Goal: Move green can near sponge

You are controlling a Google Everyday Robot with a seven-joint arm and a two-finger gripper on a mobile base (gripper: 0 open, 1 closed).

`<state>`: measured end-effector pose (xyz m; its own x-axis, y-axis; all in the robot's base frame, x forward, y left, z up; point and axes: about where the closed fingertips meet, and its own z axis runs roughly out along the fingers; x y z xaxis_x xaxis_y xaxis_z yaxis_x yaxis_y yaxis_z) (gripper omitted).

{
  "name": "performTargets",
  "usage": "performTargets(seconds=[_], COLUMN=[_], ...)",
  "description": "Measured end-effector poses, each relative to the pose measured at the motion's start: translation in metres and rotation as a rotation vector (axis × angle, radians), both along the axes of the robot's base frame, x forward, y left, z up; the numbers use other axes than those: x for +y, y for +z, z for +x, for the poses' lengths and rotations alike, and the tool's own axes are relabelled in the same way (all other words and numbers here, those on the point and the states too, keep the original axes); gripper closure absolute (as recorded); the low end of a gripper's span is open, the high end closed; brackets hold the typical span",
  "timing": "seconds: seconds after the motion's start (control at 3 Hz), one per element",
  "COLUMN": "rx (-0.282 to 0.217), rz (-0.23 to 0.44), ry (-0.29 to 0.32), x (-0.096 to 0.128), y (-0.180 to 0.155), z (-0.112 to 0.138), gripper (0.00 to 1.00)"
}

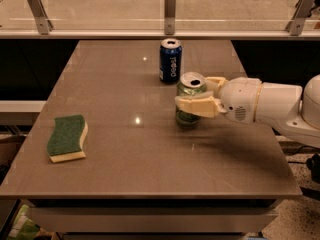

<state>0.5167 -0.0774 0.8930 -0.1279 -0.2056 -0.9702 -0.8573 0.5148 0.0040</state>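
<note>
The green can [189,115] stands upright near the middle of the brown table [125,164], its silver top showing. My gripper [194,96] reaches in from the right on a white arm and is shut on the green can, one pale finger [196,105] across its front and the other behind it. The sponge [67,137], dark green on top with a pale yellow base, lies flat near the table's left front edge, well to the left of the can.
A dark blue Pepsi can [170,60] stands upright just behind and left of the green can. A glass railing with metal posts [170,10] runs along the far side. The table's right edge lies under my arm.
</note>
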Motion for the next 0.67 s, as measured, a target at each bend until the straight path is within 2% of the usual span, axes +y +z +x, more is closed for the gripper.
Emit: performTargets(seconds=[0.67], rx=[-0.012], rz=[-0.004], ry=[0.005], x=[0.038], y=[-0.011], z=[-0.010], gripper=[1.00])
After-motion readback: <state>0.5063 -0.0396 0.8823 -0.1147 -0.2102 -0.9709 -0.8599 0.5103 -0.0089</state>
